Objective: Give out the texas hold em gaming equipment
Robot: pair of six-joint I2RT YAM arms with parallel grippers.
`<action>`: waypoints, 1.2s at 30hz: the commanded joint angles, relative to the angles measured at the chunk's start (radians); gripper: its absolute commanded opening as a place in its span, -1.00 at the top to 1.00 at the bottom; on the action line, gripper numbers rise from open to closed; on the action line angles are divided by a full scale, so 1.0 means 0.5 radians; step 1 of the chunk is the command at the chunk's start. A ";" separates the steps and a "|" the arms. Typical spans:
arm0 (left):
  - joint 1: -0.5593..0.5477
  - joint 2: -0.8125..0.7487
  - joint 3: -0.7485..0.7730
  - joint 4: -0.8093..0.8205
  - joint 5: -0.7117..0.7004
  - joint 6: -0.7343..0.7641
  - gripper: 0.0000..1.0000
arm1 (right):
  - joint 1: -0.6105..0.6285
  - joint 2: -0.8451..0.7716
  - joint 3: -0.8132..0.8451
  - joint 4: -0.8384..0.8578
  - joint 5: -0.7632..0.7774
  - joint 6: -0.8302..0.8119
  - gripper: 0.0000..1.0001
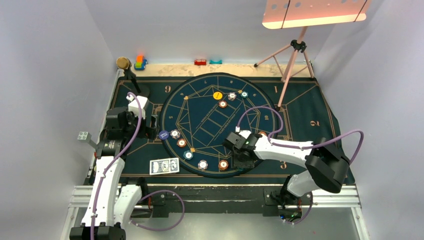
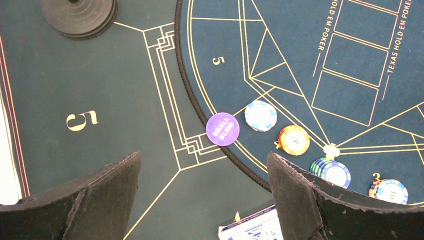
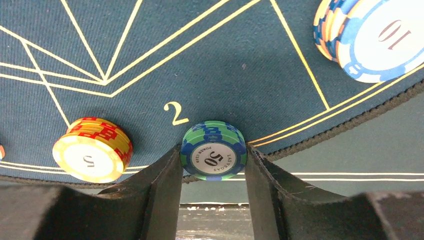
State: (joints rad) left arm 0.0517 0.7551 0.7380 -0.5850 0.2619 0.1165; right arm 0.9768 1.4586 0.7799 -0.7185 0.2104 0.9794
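Overhead hides it; the right wrist view shows the right gripper (image 3: 213,156) pinching the green 50 chip (image 3: 214,145) at the rim of the round mat (image 3: 225,65), the left gripper (image 2: 203,157) gaping wide over that rim.

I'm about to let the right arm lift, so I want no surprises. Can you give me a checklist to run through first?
1. green 50 chip stack centred in the right gripper: ok.
2. Both fingers against its edges: ok.
3. yellow 5 stack clear of the fingers: ok.
4. Whole stack caught, not just top chips: cannot tell.
5. left gripper open, empty: ok.
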 commanded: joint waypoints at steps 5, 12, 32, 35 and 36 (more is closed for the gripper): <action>0.013 -0.015 0.001 0.057 0.017 0.033 -0.99 | -0.108 0.057 -0.098 -0.216 0.248 0.333 0.20; 0.014 -0.022 0.000 0.057 0.008 0.035 -0.99 | -0.294 -0.050 -0.073 -0.251 0.231 0.408 0.27; 0.013 -0.038 -0.002 0.056 0.014 0.038 -0.99 | -0.619 -0.067 0.031 -0.165 0.281 0.172 0.20; 0.014 -0.037 -0.003 0.056 0.013 0.037 -0.99 | -0.587 -0.109 -0.019 -0.114 0.205 0.149 0.02; 0.014 -0.038 -0.003 0.058 0.017 0.040 -0.99 | -0.565 -0.123 -0.024 -0.113 0.194 0.147 -0.04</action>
State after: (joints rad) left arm 0.0517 0.7475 0.7380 -0.5854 0.2615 0.1169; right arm 0.6743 1.4284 0.7795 -0.8249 0.3206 1.0706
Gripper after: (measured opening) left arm 0.995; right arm 0.485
